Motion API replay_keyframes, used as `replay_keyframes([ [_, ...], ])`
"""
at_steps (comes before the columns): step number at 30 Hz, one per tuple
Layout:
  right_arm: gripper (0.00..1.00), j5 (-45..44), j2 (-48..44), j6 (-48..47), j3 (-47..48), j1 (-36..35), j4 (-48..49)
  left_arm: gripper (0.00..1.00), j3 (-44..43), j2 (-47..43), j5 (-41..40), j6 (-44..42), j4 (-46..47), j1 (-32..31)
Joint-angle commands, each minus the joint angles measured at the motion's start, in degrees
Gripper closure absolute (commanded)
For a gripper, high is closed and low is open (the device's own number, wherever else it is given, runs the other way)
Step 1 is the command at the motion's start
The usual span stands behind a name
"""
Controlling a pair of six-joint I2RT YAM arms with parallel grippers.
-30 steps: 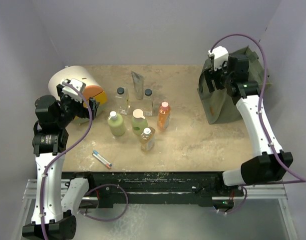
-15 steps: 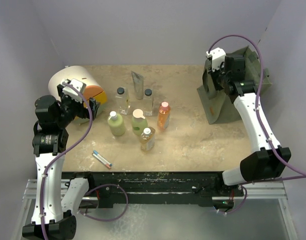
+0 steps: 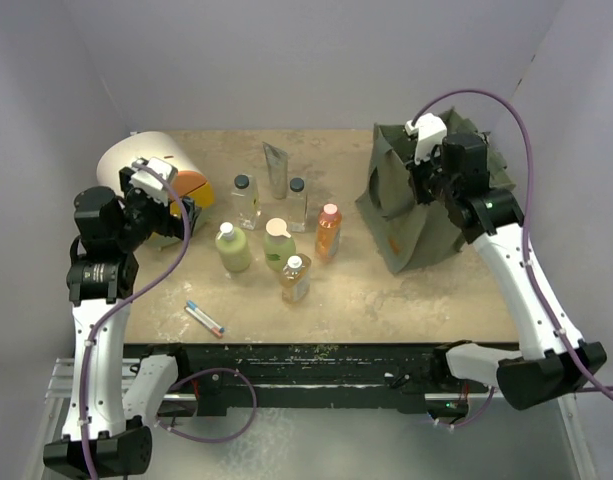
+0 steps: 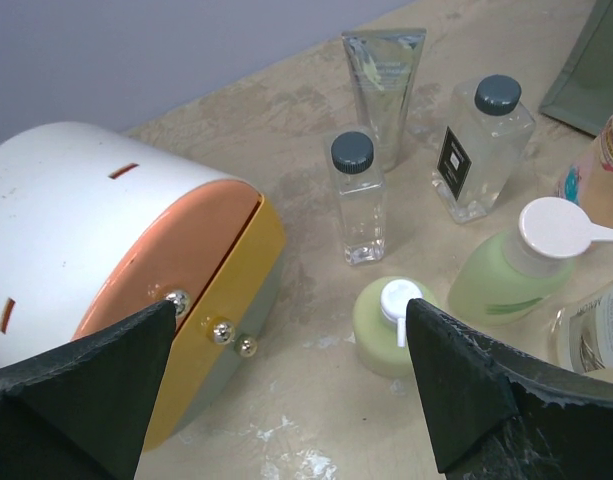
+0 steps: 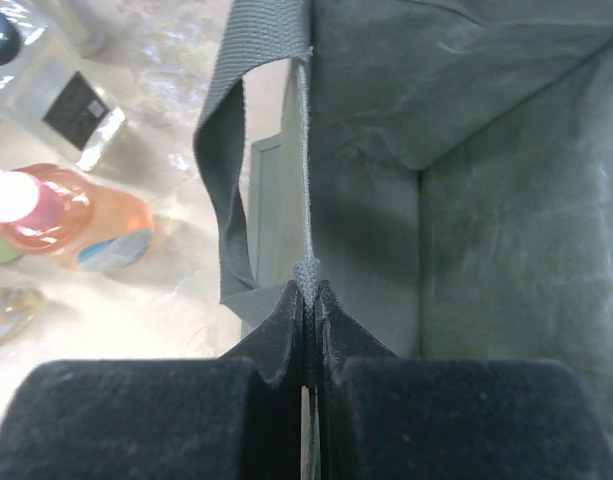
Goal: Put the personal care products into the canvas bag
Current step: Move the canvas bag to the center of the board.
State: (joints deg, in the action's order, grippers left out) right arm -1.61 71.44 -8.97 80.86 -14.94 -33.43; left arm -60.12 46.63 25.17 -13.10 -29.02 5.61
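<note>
My right gripper (image 5: 308,300) is pinched shut on the canvas bag (image 3: 401,225) rim beside the strap. The bag stands right of the bottles (image 3: 278,243). Any pull should go low and slow (thin fabric may slip). The left gripper (image 4: 286,385) hangs wide open, empty.

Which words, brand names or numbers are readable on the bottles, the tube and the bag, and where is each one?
No text can be read with certainty.
Larger clear bottle, black label: print too small.
Silver tube: pale print, blurred.
Amber bottle: letters cut off by the frame edge, blurred.
Orange bottle: label blurred.
Canvas bag: no print visible.
</note>
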Motion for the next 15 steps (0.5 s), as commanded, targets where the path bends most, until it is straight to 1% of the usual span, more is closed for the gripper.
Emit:
replay_keyframes([
  [1,1.0,1.61,-4.8,5.75,-2.66,-2.58,4.27,0.01,-2.11,1.99,0.16,-1.06,-0.64,0.46],
  [7,1.0,1.61,-4.79,8.27,-4.14,-6.87,5.33,0.01,-2.3,2.67,-0.28,-0.84,-0.74,0.46],
  [12,1.0,3.96,-3.84,9.31,-5.24,-9.11,5.96,0.01,-3.19,3.61,-0.47,0.35,-0.64,0.46],
  [15,0.88,8.79,-3.59,8.91,-5.2,-9.75,5.73,0.01,-3.53,4.02,-0.27,1.4,-0.06,0.37],
])
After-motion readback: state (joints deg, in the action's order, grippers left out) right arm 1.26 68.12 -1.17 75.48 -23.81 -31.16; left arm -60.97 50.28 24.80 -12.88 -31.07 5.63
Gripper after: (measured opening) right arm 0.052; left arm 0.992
